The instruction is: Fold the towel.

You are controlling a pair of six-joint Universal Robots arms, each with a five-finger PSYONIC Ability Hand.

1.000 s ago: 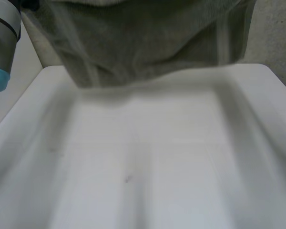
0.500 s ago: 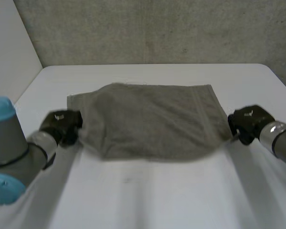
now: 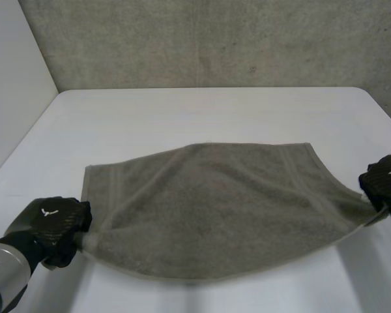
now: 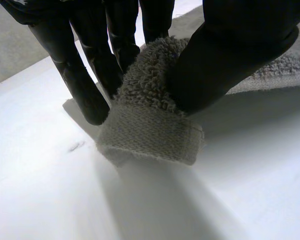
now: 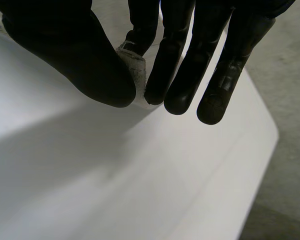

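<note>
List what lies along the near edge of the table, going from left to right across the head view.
left hand → towel → right hand

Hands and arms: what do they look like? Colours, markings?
Left hand and right hand are black and glove-like, with thick round-tipped fingers; each carries a small white mark on its back. The left arm is a smooth grey cylinder at the wrist.

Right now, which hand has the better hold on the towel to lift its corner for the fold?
Left, probably. The left hand pinches a thick wad at the corner of the towel; the right hand nips only a small tip.
</note>
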